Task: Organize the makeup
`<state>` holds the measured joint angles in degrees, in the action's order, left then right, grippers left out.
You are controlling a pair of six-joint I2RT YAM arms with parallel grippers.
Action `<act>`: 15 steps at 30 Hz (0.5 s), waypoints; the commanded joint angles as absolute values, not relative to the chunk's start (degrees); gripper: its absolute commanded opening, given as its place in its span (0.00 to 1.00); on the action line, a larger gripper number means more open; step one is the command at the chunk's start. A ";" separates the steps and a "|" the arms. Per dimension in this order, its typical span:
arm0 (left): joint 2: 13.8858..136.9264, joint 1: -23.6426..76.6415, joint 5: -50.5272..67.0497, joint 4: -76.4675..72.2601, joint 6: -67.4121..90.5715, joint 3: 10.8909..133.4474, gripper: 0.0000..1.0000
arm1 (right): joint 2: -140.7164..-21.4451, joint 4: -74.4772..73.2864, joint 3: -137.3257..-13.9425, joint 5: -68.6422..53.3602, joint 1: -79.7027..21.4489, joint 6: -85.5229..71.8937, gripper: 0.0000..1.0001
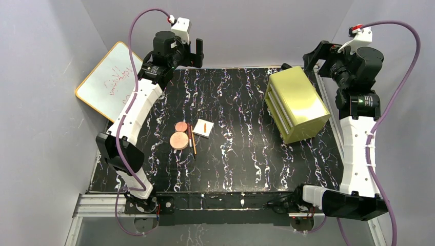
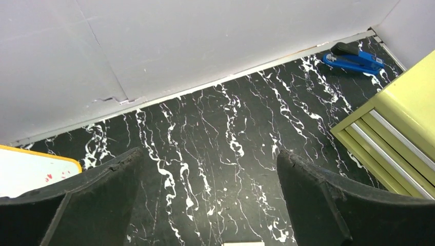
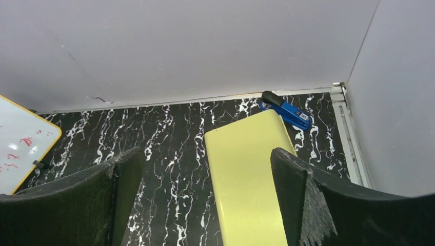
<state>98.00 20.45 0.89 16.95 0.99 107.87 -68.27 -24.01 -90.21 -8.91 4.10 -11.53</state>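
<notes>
Black left hand (image 2: 209,154) aloft, agape

A yellow-green drawer box (image 1: 297,105) sat at two o'clock on the marbled table (image 1: 236,154). A whiteboard (image 1: 107,82) stood at ten, a blue stapler (image 3: 286,111) at one.

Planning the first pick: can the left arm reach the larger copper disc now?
Probably yes: the left claw is open, raised near the back wall; nothing covers the larger copper disc, though the pencils lie right beside it.
</notes>
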 commanded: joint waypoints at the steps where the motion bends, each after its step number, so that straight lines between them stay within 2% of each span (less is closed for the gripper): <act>1: 94.77 20.39 2.40 16.89 2.37 106.20 0.99 | -68.06 -23.06 -91.26 -6.80 4.00 -11.86 1.00; 7: 94.42 20.31 2.11 16.50 3.03 105.37 0.99 | -61.92 -14.78 -83.77 -9.63 4.03 -8.55 1.00; 12: 94.35 20.22 3.01 15.35 4.95 103.90 0.98 | -63.27 -15.70 -84.96 -9.36 3.97 -8.49 1.00; 15: 95.44 20.22 9.00 10.83 11.60 100.09 0.99 | -63.41 -15.64 -84.71 -7.77 3.96 -9.22 1.00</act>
